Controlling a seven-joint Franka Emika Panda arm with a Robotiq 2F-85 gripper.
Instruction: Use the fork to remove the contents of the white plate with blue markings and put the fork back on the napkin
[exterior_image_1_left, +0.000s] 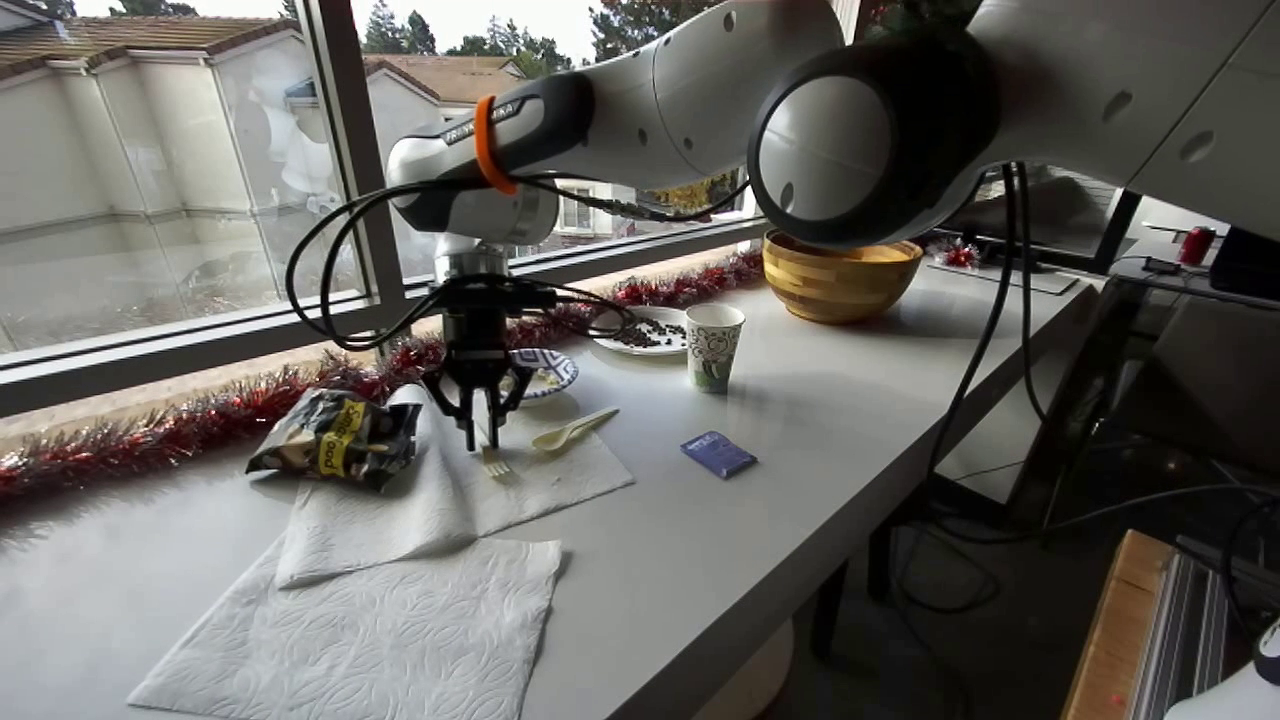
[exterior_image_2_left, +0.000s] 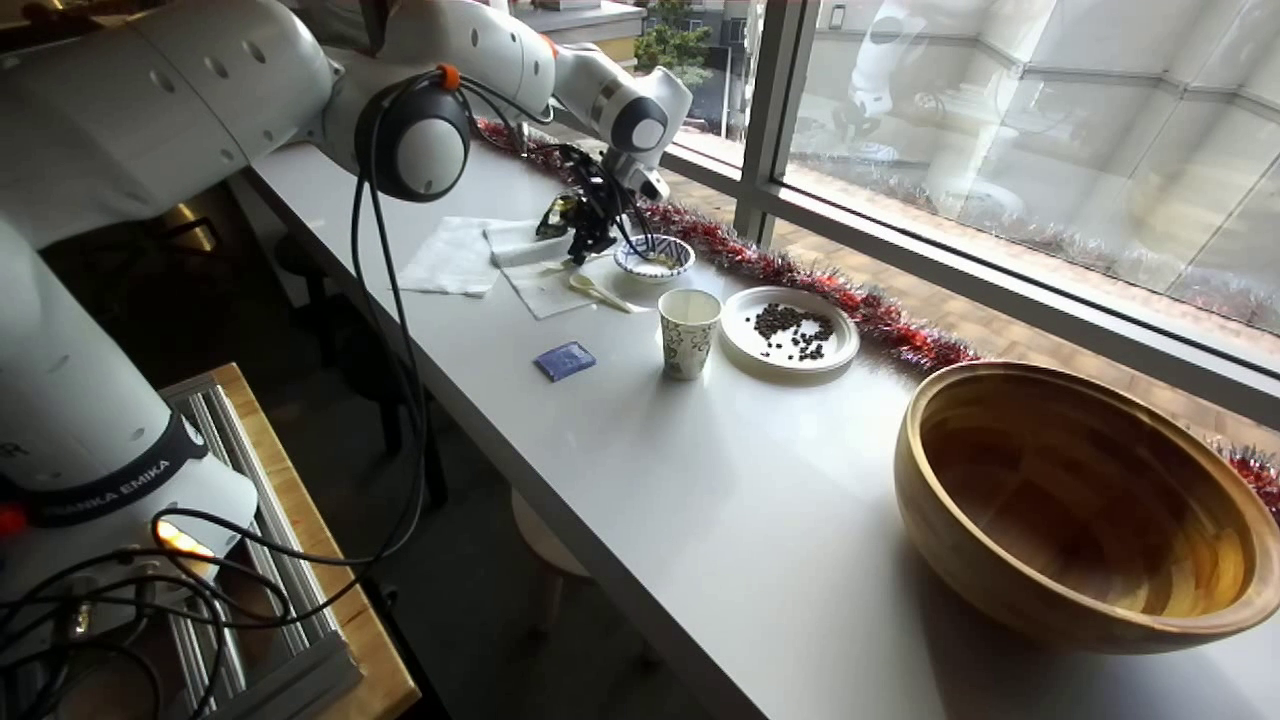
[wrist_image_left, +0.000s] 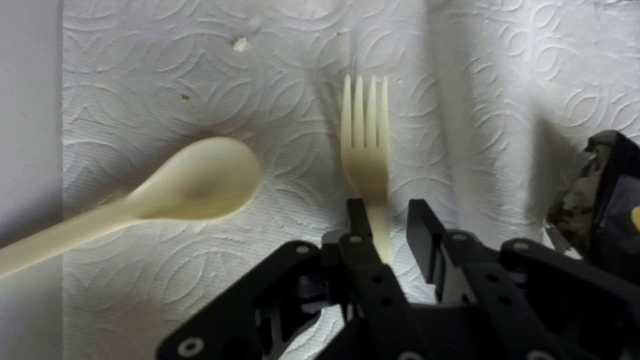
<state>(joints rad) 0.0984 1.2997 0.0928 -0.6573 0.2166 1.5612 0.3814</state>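
Wrist view: my gripper (wrist_image_left: 388, 207) straddles the fork (wrist_image_left: 366, 160), tines toward twelve o'clock, handle running back toward six between parted fingertips. Nothing is grasped: I see the napkin (wrist_image_left: 300, 95) beneath the fork and also in the gap between the handle and the three o'clock finger. The nine o'clock finger stands right beside the handle; whether it touches, I cannot tell. In an exterior view, the white plate with blue markings (exterior_image_1_left: 562, 366) sits between one and two o'clock from the gripper, with pale bits (exterior_image_1_left: 548, 380) in it too small to identify, so I take this step to be the pick-up.

To do it well, I should nudge the arm toward nine o'clock until the handle is midway, then squeeze slowly; off-centre, one finger could shove or twist so slim a handle. I want the tips low enough for a full bite, yet not pressing on the napkin, which could get pinched and dragged along. Then I should lift straight up, giving room to the spoon (wrist_image_left: 200, 180), at about ten o'clock, and the black bag (wrist_image_left: 617, 225), at three.
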